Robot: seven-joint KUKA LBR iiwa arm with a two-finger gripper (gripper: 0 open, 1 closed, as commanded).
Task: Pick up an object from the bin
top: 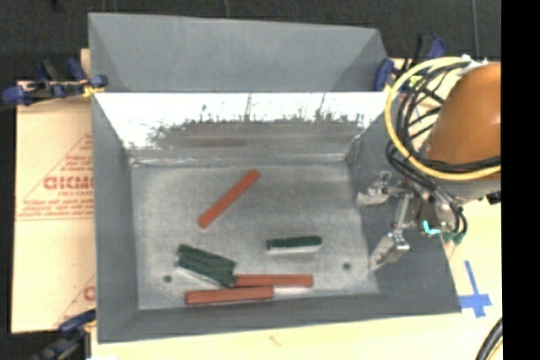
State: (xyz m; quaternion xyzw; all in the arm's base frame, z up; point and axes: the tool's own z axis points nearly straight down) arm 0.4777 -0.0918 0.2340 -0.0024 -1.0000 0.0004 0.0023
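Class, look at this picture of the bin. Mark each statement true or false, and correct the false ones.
1. The pincer is at the right side of the bin. True.
2. The pincer grips something green. False: its fingers are spread with nothing between them. The green bar lies on the bin floor to its left.
3. Three reddish-brown sticks lie in the bin. True: a tilted stick near the middle, and an upper front stick and a lower front stick near the front wall.
4. The tilted stick rests across the two front ones. False: it lies apart from them, further back.
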